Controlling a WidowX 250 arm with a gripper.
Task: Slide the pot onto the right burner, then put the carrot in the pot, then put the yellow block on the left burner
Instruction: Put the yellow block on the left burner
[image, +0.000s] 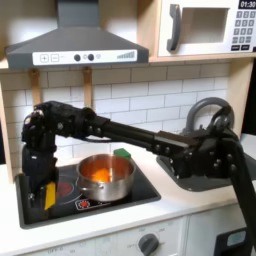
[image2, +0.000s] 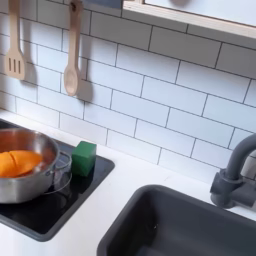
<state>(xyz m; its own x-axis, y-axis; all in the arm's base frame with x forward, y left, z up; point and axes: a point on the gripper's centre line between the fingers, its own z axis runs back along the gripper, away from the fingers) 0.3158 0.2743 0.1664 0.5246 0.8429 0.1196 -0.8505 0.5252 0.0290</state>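
On the glossy black cooktop (image: 140, 190) in the first exterior view, the pot (image: 106, 178) sits over the right burner, hiding most of its rings; the left burner (image: 62, 188) shows as red rings toward the first exterior view's left. The gripper (image: 46, 197) points down at that left burner, well apart from the pot, with the yellow block (image: 50, 196) between its fingers, so the claw is closed on the block. Whether the block touches the burner surface cannot be determined.

The first exterior view also shows the grey range hood (image: 77, 42), the microwave (image: 211, 26) and the dark jointed arm (image: 150, 140) reaching across from the sink side.

The second exterior view shows detail that the first lacks: the carrot (image2: 18, 162), smooth and orange, lies inside the pot (image2: 35, 180), whose steel wall is shiny and low. A small green block (image2: 84, 158) stands just beside the pot on the cooktop (image2: 70, 205). Two wooden utensils (image2: 71, 62) hang on the white tile wall. A dark sink basin (image2: 185, 225) and tap (image2: 232, 180) lie to the second exterior view's right.
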